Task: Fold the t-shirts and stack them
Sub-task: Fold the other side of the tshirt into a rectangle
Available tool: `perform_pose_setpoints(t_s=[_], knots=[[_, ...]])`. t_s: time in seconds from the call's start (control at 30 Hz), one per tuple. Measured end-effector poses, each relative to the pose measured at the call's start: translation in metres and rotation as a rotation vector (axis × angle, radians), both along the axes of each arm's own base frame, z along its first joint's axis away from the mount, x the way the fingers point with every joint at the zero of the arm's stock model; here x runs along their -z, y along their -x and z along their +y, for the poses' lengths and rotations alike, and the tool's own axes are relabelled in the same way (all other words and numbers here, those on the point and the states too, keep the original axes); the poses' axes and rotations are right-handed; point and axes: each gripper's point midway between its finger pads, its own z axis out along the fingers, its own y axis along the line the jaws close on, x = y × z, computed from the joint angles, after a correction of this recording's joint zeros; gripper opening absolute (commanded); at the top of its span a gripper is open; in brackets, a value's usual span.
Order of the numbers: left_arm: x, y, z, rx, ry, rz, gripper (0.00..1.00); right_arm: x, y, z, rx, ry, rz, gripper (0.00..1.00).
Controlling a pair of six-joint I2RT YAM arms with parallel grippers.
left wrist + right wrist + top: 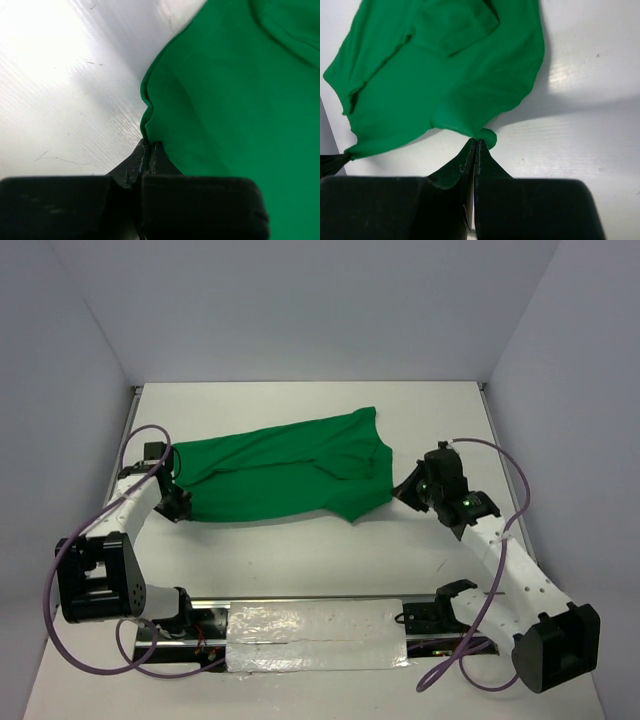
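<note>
T-shirt (290,472) lies on white, grey-walled table (300,560).

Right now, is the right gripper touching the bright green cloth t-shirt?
Touching. The right wrist view shows the right gripper closed, with a hem fold of the bright green cloth t-shirt pinched at its tips.

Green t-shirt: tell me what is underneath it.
Only the white table shows around the green t-shirt. The left gripper and right gripper each pinch an edge of it. The surface beneath the cloth is covered, so anything lying there cannot be seen.
</note>
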Motion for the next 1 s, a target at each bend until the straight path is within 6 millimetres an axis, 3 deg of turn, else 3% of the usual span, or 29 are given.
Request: perform_pose_setpoints(t_s=[0.2,0.43,0.7,1.0], knots=[[-0.018,-0.013,0.0,0.023,0.003,-0.026,0.0,-0.028,-0.03,0.0,0.012,0.043,-0.053,0.0],[-0.019,-0.042,-0.001,0.035,0.03,0.0,0.0,-0.061,-0.088,0.007,0.017,0.071,-0.121,0.0],[-0.008,-0.073,0.002,0.034,0.037,0.038,0.0,-0.05,-0.14,0.016,0.011,0.101,-0.094,0.0],[-0.003,-0.108,0.008,0.028,0.032,0.039,0.0,-0.036,-0.179,0.014,0.023,0.123,-0.062,0.0]])
